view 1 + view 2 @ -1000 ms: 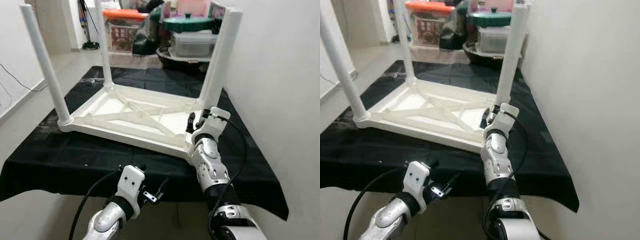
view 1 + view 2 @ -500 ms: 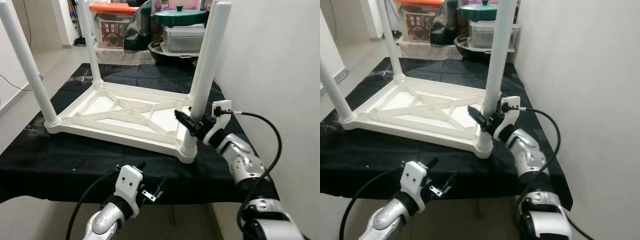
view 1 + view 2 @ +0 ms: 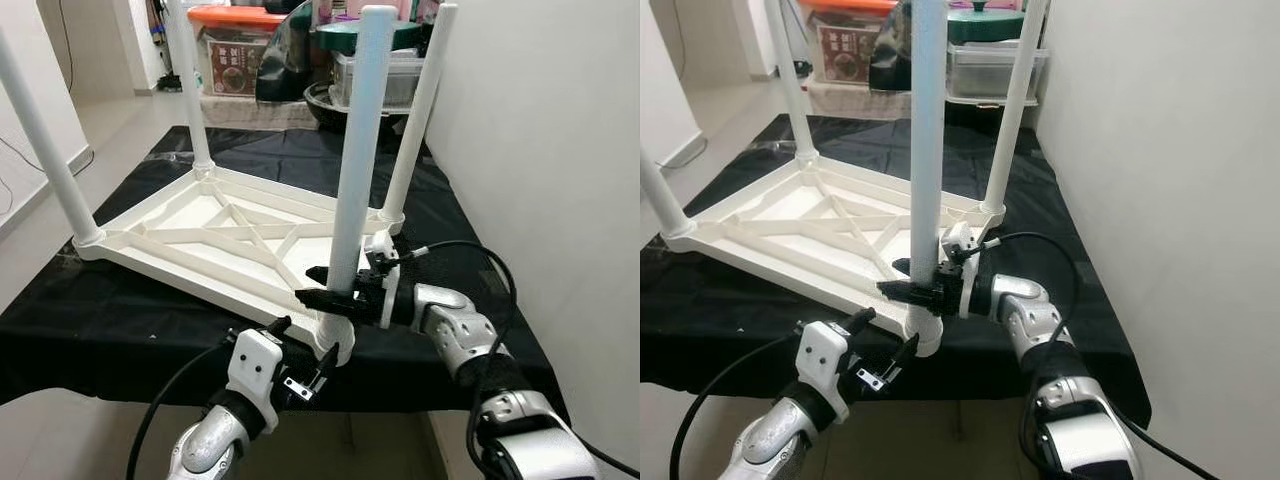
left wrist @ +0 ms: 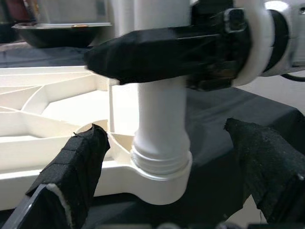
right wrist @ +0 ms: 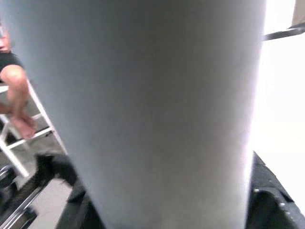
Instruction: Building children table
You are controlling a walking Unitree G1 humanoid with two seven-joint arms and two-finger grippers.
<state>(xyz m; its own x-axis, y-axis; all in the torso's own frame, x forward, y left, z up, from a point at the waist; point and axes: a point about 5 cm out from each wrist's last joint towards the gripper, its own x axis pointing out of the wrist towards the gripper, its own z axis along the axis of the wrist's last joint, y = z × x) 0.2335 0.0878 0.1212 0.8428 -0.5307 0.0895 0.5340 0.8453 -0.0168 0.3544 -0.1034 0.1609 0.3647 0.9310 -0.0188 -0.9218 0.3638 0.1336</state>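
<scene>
1. Left end effector (image 3: pixel 305 360) hovers nearest the camera, just above the front edge of the table covered in black cloth (image 3: pixel 120 330); its two black fingers (image 4: pixel 71 167) are spread wide, one to each side of the socket at the foot of the near leg, touching nothing.
2. Right end effector (image 3: pixel 330 295) reaches in from the right, its fingers clamped on the near white cylindrical plastic leg (image 3: pixel 355 150) low on the shaft, just above the socket.
3. That leg stands upright in the front corner socket of the upside-down white plastic children's table top (image 3: pixel 220 250), which lies on the black cloth with its cross-braced underside facing up.
4. Three more white legs rise from the other corners: one at the left (image 3: pixel 40 140), one at the far left (image 3: pixel 190 90), one at the far right (image 3: pixel 415 120).
5. Beyond the table sit stacked storage boxes (image 3: pixel 235 50) and a green-lidded pot (image 3: pixel 340 35).
6. A white wall (image 3: pixel 560 150) runs along the right.
</scene>
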